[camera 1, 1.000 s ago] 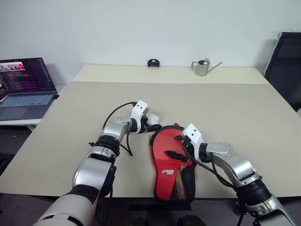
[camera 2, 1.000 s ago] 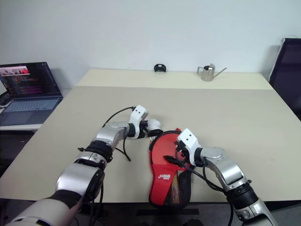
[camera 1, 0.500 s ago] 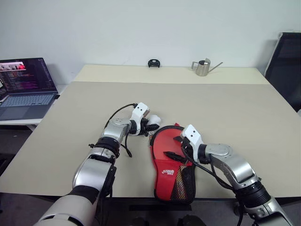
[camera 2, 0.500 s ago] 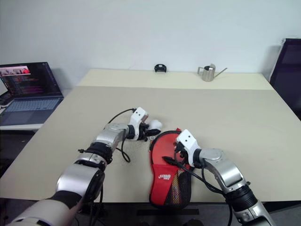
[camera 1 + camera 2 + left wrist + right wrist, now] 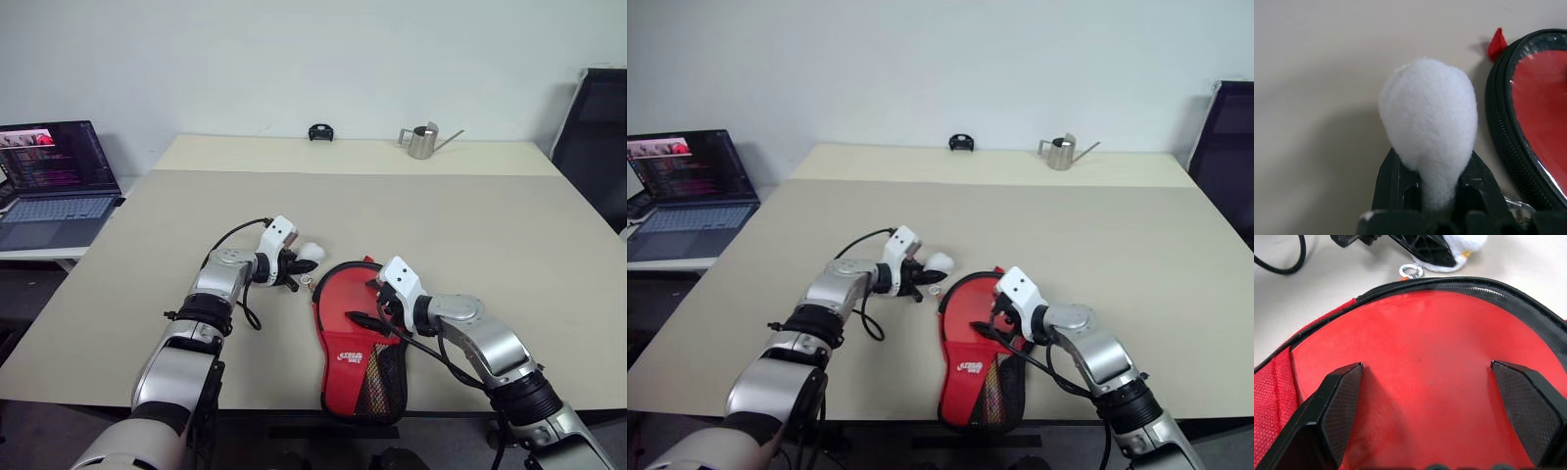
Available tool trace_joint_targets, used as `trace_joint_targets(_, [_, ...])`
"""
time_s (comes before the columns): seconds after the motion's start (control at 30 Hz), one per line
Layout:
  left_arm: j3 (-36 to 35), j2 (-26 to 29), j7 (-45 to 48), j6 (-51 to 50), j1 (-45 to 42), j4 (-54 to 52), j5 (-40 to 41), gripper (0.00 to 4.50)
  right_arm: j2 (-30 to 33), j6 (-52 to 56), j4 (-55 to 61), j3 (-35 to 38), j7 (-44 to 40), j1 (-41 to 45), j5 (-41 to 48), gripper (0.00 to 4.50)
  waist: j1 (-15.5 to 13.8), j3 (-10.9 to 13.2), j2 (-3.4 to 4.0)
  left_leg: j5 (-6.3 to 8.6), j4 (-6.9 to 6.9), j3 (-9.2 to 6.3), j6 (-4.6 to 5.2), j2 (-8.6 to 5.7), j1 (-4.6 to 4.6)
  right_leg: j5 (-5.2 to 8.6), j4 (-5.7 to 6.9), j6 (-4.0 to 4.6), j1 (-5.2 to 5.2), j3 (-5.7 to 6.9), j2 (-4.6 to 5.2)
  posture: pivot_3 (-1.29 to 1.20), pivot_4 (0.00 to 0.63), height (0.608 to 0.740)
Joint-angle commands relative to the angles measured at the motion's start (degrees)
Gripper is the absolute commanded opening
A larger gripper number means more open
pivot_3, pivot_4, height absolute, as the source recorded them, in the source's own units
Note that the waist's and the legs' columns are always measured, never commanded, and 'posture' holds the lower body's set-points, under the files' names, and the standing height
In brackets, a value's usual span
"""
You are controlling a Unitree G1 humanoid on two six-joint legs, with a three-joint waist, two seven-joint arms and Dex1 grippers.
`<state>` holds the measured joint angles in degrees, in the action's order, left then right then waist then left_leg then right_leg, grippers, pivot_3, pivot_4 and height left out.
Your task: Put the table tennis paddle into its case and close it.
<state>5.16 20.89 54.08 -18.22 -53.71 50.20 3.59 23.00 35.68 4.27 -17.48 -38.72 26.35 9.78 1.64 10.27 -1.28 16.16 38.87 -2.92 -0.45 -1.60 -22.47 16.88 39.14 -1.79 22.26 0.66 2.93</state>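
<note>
Left gripper (image 5: 1442, 183) is clamped on one white pull charm (image 5: 1430, 129) beside one red case (image 5: 358, 343) near the table's (image 5: 490, 235) front edge. Right gripper (image 5: 1442, 401) is spread wide over the red face; one paddle cannot be told apart there.

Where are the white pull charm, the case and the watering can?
white pull charm (image 5: 1429, 132), left wrist view, on its fluffy middle, above the black fingers pinching its base.
case (image 5: 345, 304), left eye view, on the red face of its round end.
watering can (image 5: 423, 141), left eye view, on its metal body.
</note>
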Motion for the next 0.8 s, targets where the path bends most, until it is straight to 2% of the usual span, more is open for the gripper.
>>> trace_joint_targets(0.03, [-0.32, -1.31, -0.79, 2.12, -4.95, 1.21, -0.32, 0.29, 0.61, 2.62, -1.27, -1.96, -0.20, -1.84, -1.56, 4.50, -0.01, -0.01, -0.01, 0.00, 0.00, 0.00, 0.01, 0.00, 0.00, 0.00, 0.00, -0.01, 0.00, 0.00, 0.00, 0.00, 0.150, 0.740])
trace_joint_targets(0.27, [0.70, -5.20, -3.25, 8.22, -12.76, 11.70, -3.09, 0.29, 0.63, 3.99, -0.25, -3.19, -0.28, -3.05, -2.11, 4.50, -0.01, -0.02, -0.04, 0.00, 0.01, 0.00, 0.01, -0.03, 0.00, -0.01, 0.00, -0.01, -0.01, 0.02, -0.01, 0.00, 0.150, 0.740])
trace_joint_targets(0.47, [1.60, -9.12, -10.82, 14.72, -17.66, 21.56, -7.51, 0.29, -1.28, 5.07, -0.04, -3.36, 1.02, -3.48, -2.19, 4.50, -0.02, -0.04, -0.07, 0.00, 0.01, -0.01, 0.02, -0.03, 0.00, -0.01, 0.04, -0.02, -0.01, 0.03, 0.00, 0.00, 0.150, 0.740])
trace_joint_targets(0.8, [0.59, -11.31, -15.14, 18.37, -19.47, 25.25, -10.43, 0.29, -2.46, 6.01, 0.48, -3.63, 1.65, -4.03, -2.84, 4.50, 0.13, -0.09, -0.10, 0.00, 0.00, 0.03, 0.01, -0.03, 0.08, 0.00, 0.11, -0.02, -0.01, 0.04, -0.03, 0.00, 0.150, 0.740])
